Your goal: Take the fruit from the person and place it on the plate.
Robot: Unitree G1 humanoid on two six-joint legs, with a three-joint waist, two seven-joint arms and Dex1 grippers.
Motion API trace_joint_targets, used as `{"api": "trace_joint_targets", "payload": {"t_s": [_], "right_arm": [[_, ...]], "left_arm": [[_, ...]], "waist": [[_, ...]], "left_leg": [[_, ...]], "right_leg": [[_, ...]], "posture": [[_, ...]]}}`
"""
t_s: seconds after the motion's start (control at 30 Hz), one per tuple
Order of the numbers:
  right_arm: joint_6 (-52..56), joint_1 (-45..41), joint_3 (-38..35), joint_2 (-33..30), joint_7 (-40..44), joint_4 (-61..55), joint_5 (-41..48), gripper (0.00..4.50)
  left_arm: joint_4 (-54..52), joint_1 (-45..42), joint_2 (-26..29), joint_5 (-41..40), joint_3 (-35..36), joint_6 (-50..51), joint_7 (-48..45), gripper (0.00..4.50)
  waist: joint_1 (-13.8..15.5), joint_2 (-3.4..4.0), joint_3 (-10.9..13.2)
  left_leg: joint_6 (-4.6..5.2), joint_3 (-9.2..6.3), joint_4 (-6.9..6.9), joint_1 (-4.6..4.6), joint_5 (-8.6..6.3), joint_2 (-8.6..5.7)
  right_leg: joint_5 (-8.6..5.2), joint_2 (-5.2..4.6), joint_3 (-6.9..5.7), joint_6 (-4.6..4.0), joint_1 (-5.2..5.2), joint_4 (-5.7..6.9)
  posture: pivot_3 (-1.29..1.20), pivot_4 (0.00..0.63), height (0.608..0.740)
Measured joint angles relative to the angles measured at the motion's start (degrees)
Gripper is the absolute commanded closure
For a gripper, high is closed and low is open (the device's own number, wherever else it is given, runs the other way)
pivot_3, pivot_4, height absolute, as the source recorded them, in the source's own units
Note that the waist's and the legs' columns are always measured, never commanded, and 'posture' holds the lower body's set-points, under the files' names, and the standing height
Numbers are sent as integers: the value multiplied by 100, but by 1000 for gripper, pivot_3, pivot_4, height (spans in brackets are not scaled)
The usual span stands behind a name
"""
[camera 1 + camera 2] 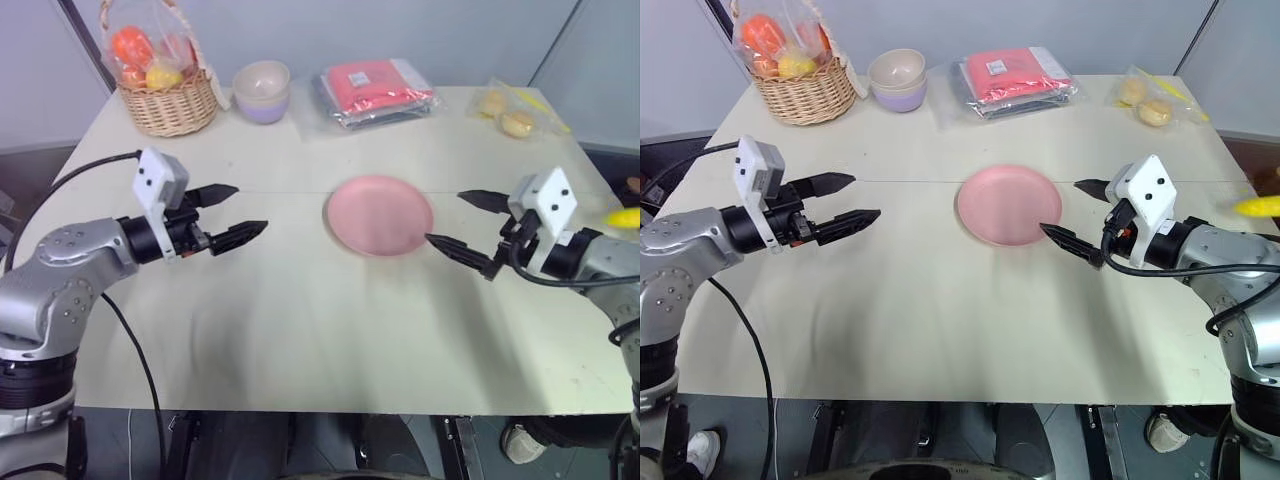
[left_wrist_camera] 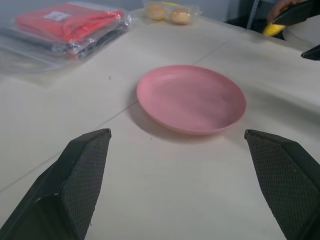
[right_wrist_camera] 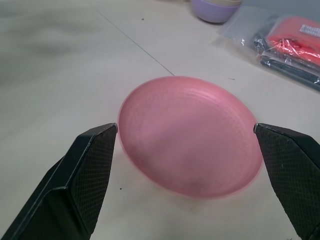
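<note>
Across the pale table (image 1: 300,330) lies the round flat pink plate (image 1: 380,215), bare, between my left tool (image 1: 228,213) and right tool (image 1: 468,228), both spread apart. Yellow banana's tip (image 1: 624,217) shows at my far right.

The two eye views look down from the head, side by side, over the whole table (image 1: 300,340). Each wrist view looks low and close along its own gripper's fingers toward the pink plate (image 2: 191,98), which all four views share.
</note>
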Motion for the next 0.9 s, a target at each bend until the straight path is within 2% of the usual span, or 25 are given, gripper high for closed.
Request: {"api": "trace_joint_targets", "payload": {"t_s": [0.9], "right_arm": [[-14, 71, 1, -84, 49, 16, -28, 39]], "left_arm": [[74, -6, -179, 74, -69, -96, -51, 0]], "waist": [[1, 0, 0]], "left_leg": [[-1, 0, 3, 0, 0, 0]], "right_leg": [[0, 0, 0, 0, 0, 1]], "posture": [[0, 150, 740]]}}
